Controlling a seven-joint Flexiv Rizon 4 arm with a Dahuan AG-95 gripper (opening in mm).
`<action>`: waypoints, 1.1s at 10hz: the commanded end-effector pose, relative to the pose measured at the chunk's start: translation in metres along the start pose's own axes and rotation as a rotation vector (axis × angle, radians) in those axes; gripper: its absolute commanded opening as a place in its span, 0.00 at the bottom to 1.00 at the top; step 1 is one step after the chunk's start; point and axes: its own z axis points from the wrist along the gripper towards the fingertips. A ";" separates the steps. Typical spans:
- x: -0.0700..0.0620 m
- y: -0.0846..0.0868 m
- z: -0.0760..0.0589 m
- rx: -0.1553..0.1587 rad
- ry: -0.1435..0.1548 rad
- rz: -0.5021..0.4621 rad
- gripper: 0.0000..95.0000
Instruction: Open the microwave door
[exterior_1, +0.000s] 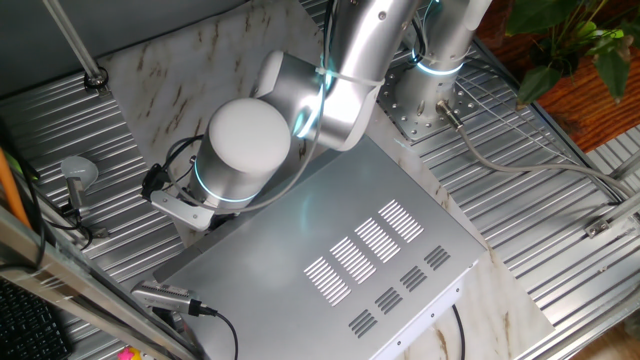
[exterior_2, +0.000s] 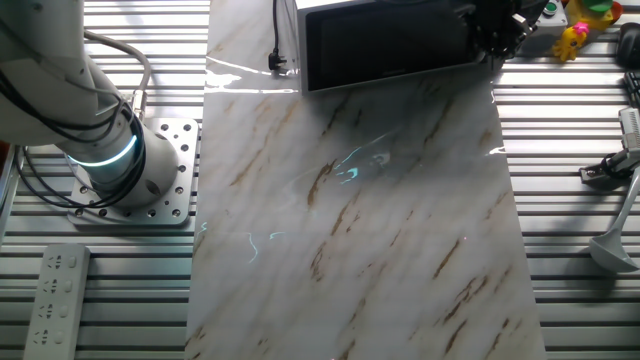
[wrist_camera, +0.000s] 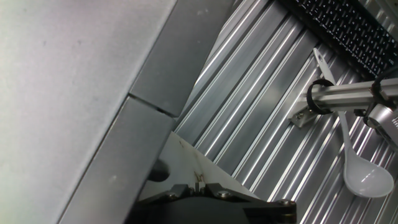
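Microwave (exterior_1: 330, 260): silver slotted box, lower centre of one fixed view, long axis running lower left to upper right; its front is hidden behind the arm's wrist. Microwave door (exterior_2: 390, 42): black panel at top centre of the other fixed view, facing the camera, upper edge cropped. Gripper (exterior_2: 497, 35): dark, at the door's right end (fingers indistinct; grip state cannot be told).

Silver-grey microwave (exterior_1: 340, 250) w/ slotted top sits on marble slab; black glassy door (exterior_2: 390, 42) looks shut.
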 end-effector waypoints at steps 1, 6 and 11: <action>-0.002 0.020 0.004 -0.005 -0.002 0.000 0.00; -0.002 0.020 0.004 0.000 0.000 -0.003 0.00; -0.002 0.020 0.004 0.007 -0.002 -0.001 0.00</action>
